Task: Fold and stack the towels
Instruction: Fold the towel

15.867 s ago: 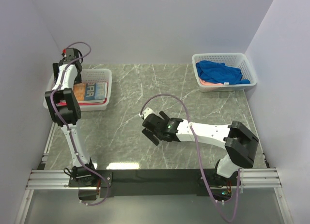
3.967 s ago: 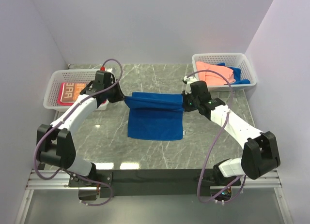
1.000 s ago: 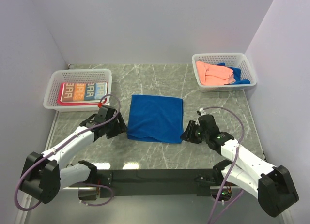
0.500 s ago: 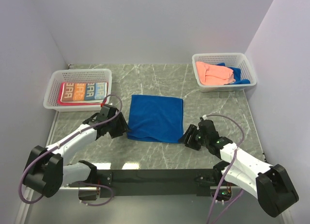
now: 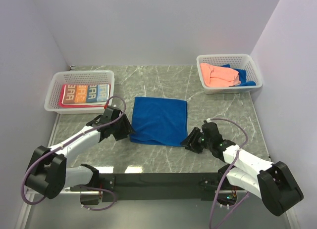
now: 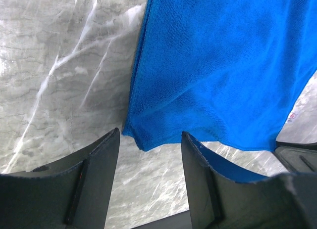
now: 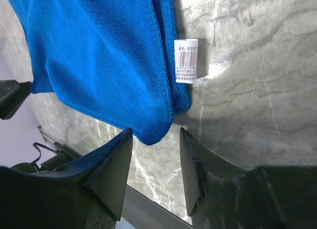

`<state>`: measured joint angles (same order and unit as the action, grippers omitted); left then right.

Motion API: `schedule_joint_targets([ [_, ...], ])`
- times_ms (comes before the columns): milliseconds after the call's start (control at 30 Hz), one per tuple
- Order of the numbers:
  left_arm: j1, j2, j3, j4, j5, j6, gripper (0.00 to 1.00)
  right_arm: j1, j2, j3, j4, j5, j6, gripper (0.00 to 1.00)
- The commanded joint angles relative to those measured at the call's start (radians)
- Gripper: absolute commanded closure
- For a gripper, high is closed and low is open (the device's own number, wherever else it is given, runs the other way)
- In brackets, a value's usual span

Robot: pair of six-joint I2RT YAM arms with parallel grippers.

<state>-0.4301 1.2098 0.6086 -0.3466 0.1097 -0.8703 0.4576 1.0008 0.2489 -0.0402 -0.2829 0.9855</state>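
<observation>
A blue towel (image 5: 159,121) lies folded flat in the middle of the tabletop (image 5: 218,110). The left gripper (image 5: 125,131) sits low at the towel's near left corner. Its two fingers (image 6: 94,174) are apart, and the towel corner lies just in front of the gap. They hold nothing. The right gripper (image 5: 189,141) sits low at the towel's near right corner. Its fingers (image 7: 111,169) are apart too, with the tip of the towel corner at the gap, and they do not pinch it. A small white tag (image 7: 186,61) sticks out from the towel's right side. A left basket (image 5: 55,85) at the far left edge holds a flat printed towel (image 5: 85,94). A right basket (image 5: 225,57) in the far right corner holds a peach towel (image 5: 217,74) and a second blue towel (image 5: 246,75).
</observation>
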Motion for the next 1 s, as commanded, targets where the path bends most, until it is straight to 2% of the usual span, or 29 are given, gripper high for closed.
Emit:
schedule_joint_targets([
  [0,-0.006,0.017,-0.003,0.043,0.019,-0.021,0.42,-0.002,0.010,-0.016,0.066,-0.019,0.022,0.50],
  [300,-0.010,0.025,-0.004,0.050,0.010,-0.029,0.42,0.000,0.064,-0.020,0.126,-0.029,0.044,0.53],
  [433,-0.012,0.023,-0.007,0.052,0.008,-0.038,0.42,0.001,0.056,-0.022,0.126,-0.018,0.045,0.62],
  [500,-0.013,0.027,-0.010,0.054,0.007,-0.039,0.42,0.000,0.053,-0.023,0.122,-0.016,0.045,0.71],
  [533,-0.013,0.027,-0.010,0.055,0.010,-0.041,0.42,0.001,0.050,-0.023,0.122,-0.015,0.044,0.78],
  [600,-0.015,0.027,-0.012,0.055,0.008,-0.045,0.43,0.001,0.044,-0.025,0.115,-0.012,0.045,0.85],
  [633,-0.015,0.027,-0.012,0.057,0.008,-0.048,0.43,0.001,0.039,-0.023,0.114,-0.012,0.045,0.93],
  [700,-0.018,0.024,-0.018,0.058,0.004,-0.053,0.43,0.000,0.035,-0.023,0.111,-0.010,0.044,0.99],
  [967,-0.021,0.045,-0.027,0.075,0.004,-0.073,0.46,0.000,0.033,-0.025,0.112,-0.010,0.035,1.00],
])
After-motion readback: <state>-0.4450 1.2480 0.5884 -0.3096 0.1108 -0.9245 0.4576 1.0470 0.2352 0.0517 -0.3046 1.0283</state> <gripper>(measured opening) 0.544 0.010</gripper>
